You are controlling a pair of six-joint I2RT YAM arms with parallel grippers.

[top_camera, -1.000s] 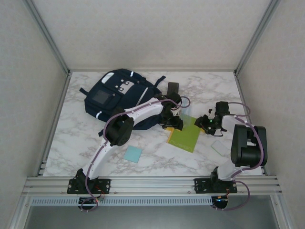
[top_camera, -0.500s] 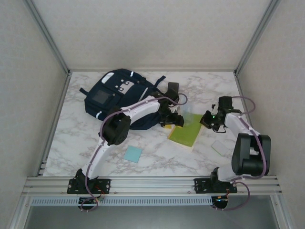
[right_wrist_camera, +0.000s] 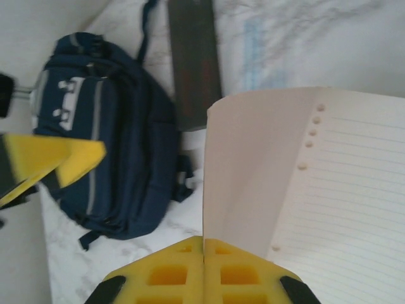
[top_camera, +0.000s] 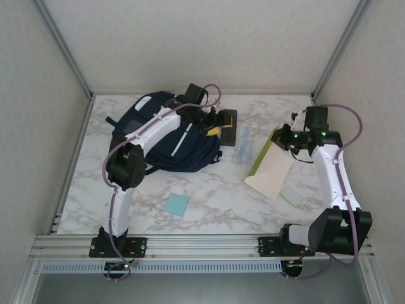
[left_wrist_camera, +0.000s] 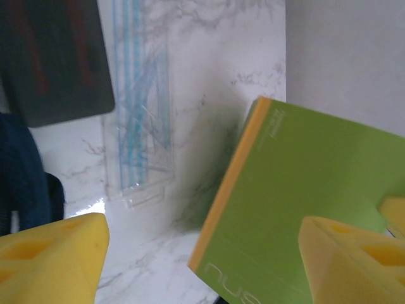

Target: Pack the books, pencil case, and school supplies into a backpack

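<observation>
The right gripper has its yellow foam fingers pressed together on what looks like the cream inner cover or a few leaves of the thin lime green book. The book hangs open just below the jaws, its lined pages fanning to the gripper's right and its lower corner resting on, or just above, the white marble-patterned table. The orange strip along the green cover's edge is its spine. A grip this thin would let the book swing or a page tear, so the carry toward the large navy blue fabric backpack, well off to this gripper's left, is best done slowly and low, spine leading, so the cover falls shut before it reaches the bag. The right arm is stretched far forward, its wrist turned inward. The left gripper has its fingers spread wide and grasps nothing. It hovers past the backpack's far edge with the dark grey oblong pencil case just beside it and the narrow clear bluish plastic packet ahead and below. The left arm arches over the bag with its elbow high, and from there it could probably steady the opening or take the book's free edge.
</observation>
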